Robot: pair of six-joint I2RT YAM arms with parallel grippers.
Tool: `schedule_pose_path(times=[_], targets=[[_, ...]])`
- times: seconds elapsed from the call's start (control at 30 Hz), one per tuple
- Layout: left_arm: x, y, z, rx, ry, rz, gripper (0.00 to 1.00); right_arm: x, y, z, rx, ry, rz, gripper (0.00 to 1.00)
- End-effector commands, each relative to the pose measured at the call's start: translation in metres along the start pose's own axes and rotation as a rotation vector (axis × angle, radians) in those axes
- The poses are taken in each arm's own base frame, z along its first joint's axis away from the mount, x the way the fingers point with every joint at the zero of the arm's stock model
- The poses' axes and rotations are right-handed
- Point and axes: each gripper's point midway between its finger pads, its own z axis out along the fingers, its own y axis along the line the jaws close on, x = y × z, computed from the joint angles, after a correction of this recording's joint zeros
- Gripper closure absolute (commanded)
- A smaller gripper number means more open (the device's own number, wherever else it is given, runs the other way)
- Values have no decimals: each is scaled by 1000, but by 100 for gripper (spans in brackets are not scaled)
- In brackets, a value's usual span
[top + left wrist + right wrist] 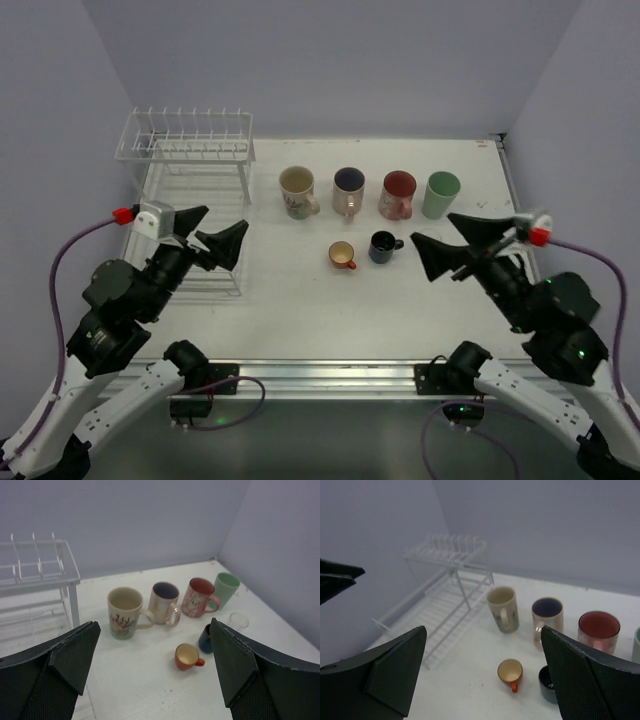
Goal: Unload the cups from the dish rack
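Note:
Six mugs stand on the white table, none in the dish rack (190, 160). In a back row are the cream mug (297, 190), the pale mug with purple inside (348, 190), the pink mug with red inside (398, 193) and the light green mug (440, 194). In front stand the small orange mug (342, 255) and the small dark blue mug (383, 246). My left gripper (210, 235) is open and empty over the rack's lower tray. My right gripper (450, 243) is open and empty, right of the blue mug. The rack holds no mugs.
The rack's lower wire tray (170, 215) runs along the left side toward the near edge. Grey walls close in at the back and both sides. A small clear glass (238, 620) stands by the green mug (226, 589) in the left wrist view.

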Motion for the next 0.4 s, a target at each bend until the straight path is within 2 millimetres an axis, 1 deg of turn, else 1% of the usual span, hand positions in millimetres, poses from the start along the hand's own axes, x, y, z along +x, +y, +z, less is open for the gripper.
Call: schedule_pose_path(times=[0.0,0.07,0.1,0.2,0.3,0.37], targets=[[-73,-23,-18,104,-184,-51,0,-41,-19,-43,70,-214,69,1],[-86,-25,-24,118,-216,-56,0,-47,-32,-58,119,-264,84,1],[-95,-27,-28,127,-238,-59,0,-52,-36,-69,127,-300,93,1],[-106,-28,-34,138,-269,-53,0,-53,-44,-78,158,-330,105,1],[-104,-23,-33,114,-273,-50,0,-52,-42,-79,148,-330,109,1],[-97,-20,-27,89,-253,-47,0,-52,-40,-74,146,-317,107,1]])
